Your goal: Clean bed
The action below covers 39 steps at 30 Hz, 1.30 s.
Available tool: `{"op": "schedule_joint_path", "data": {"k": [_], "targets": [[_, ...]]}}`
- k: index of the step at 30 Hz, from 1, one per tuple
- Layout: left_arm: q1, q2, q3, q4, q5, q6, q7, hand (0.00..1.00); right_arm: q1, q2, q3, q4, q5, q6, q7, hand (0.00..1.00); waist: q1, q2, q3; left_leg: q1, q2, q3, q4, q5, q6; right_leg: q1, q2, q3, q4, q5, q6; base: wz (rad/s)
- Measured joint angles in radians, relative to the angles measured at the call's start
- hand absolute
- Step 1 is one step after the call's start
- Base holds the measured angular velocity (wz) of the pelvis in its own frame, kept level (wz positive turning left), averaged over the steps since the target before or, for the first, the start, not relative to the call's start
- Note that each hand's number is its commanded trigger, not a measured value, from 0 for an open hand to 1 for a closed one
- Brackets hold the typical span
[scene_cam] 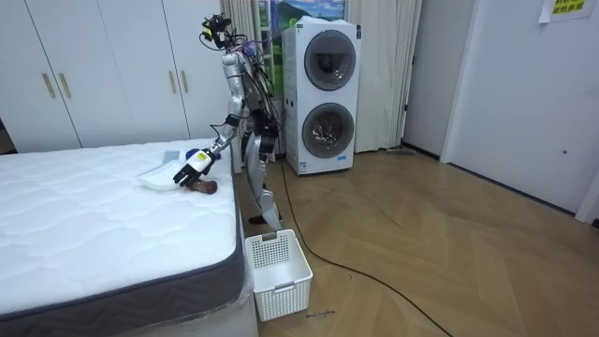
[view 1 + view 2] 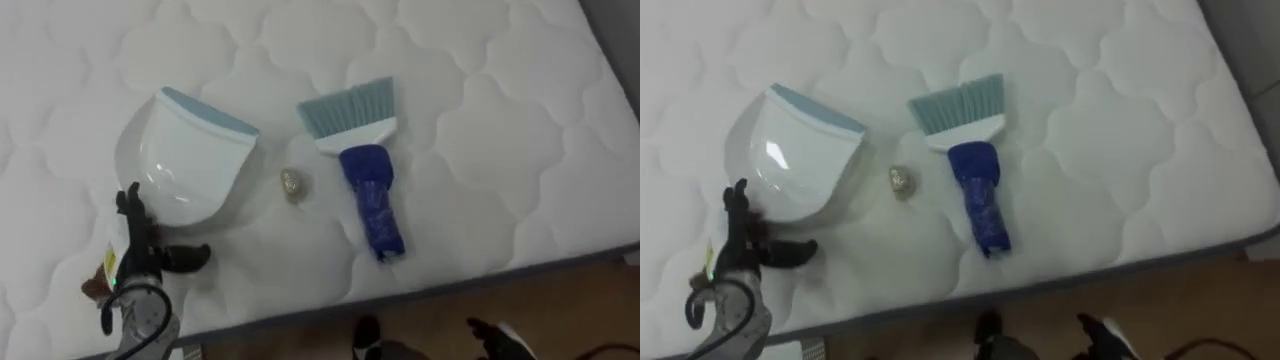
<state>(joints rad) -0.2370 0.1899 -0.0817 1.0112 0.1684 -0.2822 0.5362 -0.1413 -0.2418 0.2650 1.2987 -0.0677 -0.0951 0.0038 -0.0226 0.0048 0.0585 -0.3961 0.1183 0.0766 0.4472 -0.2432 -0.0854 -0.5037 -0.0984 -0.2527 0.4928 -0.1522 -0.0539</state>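
Left eye view, dustpan (image 2: 190, 160) on mattress (image 2: 480, 150), wad (image 2: 294, 183) beside

small lump (image 2: 293, 183) between dustpan (image 2: 195, 155) and brush (image 2: 362, 160) too blurred to identify; dustpan's near end partly behind left hand (image 2: 137, 245).

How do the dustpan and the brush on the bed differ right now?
The dustpan is white, broad and rounded; the brush is narrow with a dark blue handle. The left hand is at the dustpan's near edge; the brush lies apart from it. Both are pale blue at the far end and lie flat on the mattress, a small ball between them.
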Motion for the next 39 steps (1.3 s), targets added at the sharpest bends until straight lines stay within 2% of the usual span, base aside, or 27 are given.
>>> {"op": "schedule_joint_path", "data": {"k": [3,6,8,10,15,21,24,34,39], "targets": [[-0.007,0.000,0.000,0.005,0.002,0.000,0.002,0.00,0.002,-0.008,0.001,0.000,0.076,0.000,0.005,0.00,0.002,0.000,0.0004,-0.007,-0.004,0.020,0.021,-0.001,0.010,0.011,-0.002,-0.015,-0.010,-0.007,0.001,0.11],[-0.007,0.001,0.000,0.009,0.002,0.002,0.017,0.00,0.013,-0.010,0.008,-0.002,0.124,0.000,0.006,0.00,0.004,-0.001,-0.0006,-0.011,-0.005,0.038,0.037,-0.006,0.024,0.013,-0.006,-0.001,-0.004,-0.010,0.016,0.06],[-0.006,0.009,0.001,0.008,0.003,0.002,0.056,0.00,0.016,-0.012,0.008,-0.002,0.138,0.000,0.006,0.00,0.011,0.001,-0.0019,-0.013,-0.008,0.045,0.044,-0.009,0.029,0.012,-0.010,0.003,0.001,-0.005,0.023,-0.06],[-0.006,0.022,0.001,0.007,0.003,0.002,0.090,0.00,0.018,-0.012,0.008,-0.002,0.143,0.000,0.007,0.00,0.007,0.002,-0.0028,-0.017,-0.008,0.044,0.056,-0.011,0.030,0.011,-0.015,-0.001,0.011,-0.005,0.023,0.00],[-0.006,0.040,-0.001,0.002,0.003,-0.003,0.165,0.00,0.023,-0.021,0.030,0.000,0.177,-0.001,0.010,0.00,0.004,0.010,-0.0144,-0.018,-0.009,0.045,0.059,-0.011,0.031,0.012,-0.021,-0.010,0.014,0.003,0.010,0.00],[-0.003,0.051,-0.001,-0.026,0.004,-0.006,0.207,0.00,0.020,-0.022,0.036,0.015,0.195,-0.002,0.022,0.00,0.003,0.009,-0.0159,-0.016,-0.010,0.043,0.063,-0.011,0.031,0.011,-0.024,-0.014,0.024,-0.003,0.009,0.03],[-0.003,0.053,-0.008,-0.040,0.041,-0.007,0.238,0.00,0.019,-0.023,0.042,0.017,0.195,-0.002,0.021,0.00,0.003,0.010,-0.0162,-0.018,-0.009,0.043,0.063,-0.011,0.032,0.012,-0.025,-0.017,0.027,-0.003,0.010,0.01],[0.000,0.053,-0.043,-0.049,0.073,-0.006,0.239,0.00,0.011,-0.024,0.050,0.034,0.213,0.000,0.039,0.00,-0.001,0.004,-0.0192,-0.015,-0.013,0.043,0.065,-0.012,0.033,0.011,-0.033,-0.021,0.035,-0.012,0.010,0.00],[-0.001,0.053,-0.072,-0.045,0.033,-0.007,0.213,0.00,0.004,-0.032,0.102,0.033,0.245,0.001,0.043,0.00,0.000,0.003,-0.0185,-0.018,-0.012,0.045,0.075,-0.013,0.035,0.010,-0.037,-0.022,0.045,-0.013,0.009,0.00]]}}
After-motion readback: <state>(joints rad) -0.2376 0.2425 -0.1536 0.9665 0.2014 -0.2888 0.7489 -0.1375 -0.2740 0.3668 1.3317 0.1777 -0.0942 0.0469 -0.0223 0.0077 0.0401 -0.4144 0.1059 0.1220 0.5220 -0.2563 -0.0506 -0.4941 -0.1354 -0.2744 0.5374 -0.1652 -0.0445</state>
